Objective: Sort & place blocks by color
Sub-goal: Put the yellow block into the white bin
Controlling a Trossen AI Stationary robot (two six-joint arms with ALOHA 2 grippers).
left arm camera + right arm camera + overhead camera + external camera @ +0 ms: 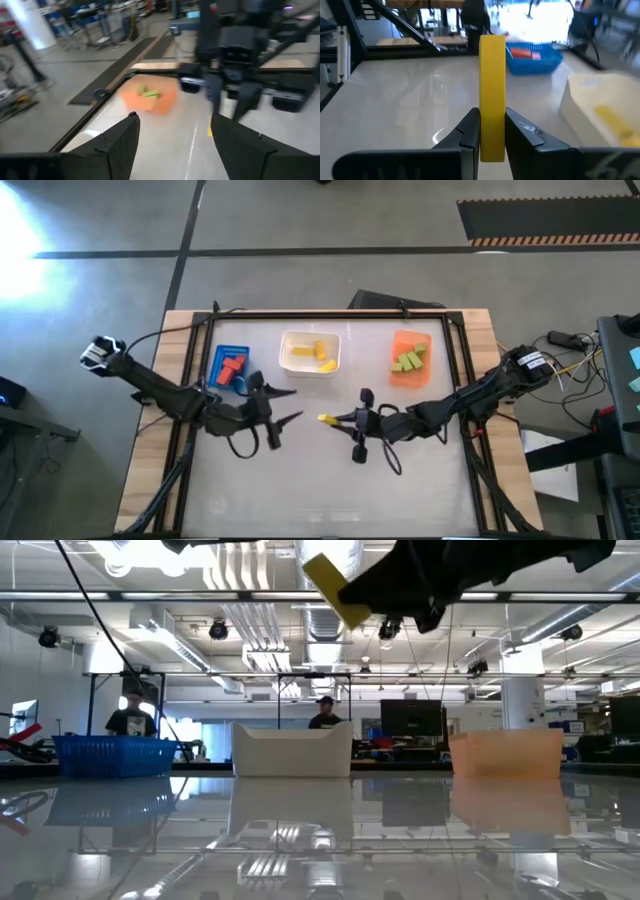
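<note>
My right gripper is shut on a yellow block, a short bar, above the middle of the table. My left gripper hangs open and empty just left of it, its fingers pointing toward the right arm. Along the far side stand three bins. The blue bin holds red blocks, the white bin holds yellow blocks, and the orange bin holds green blocks. My right gripper pinches the yellow bar between its two fingers, one on each long side near one end. The fingers come about level from the table's right side. The rest of the bar sticks out past the fingertips. It is lifted clear of the table and shows tilted in the low view.
The glossy tabletop has a raised wooden frame with dark rails along its sides. Cables trail from both arms. Two people stand in the room beyond the far edge.
</note>
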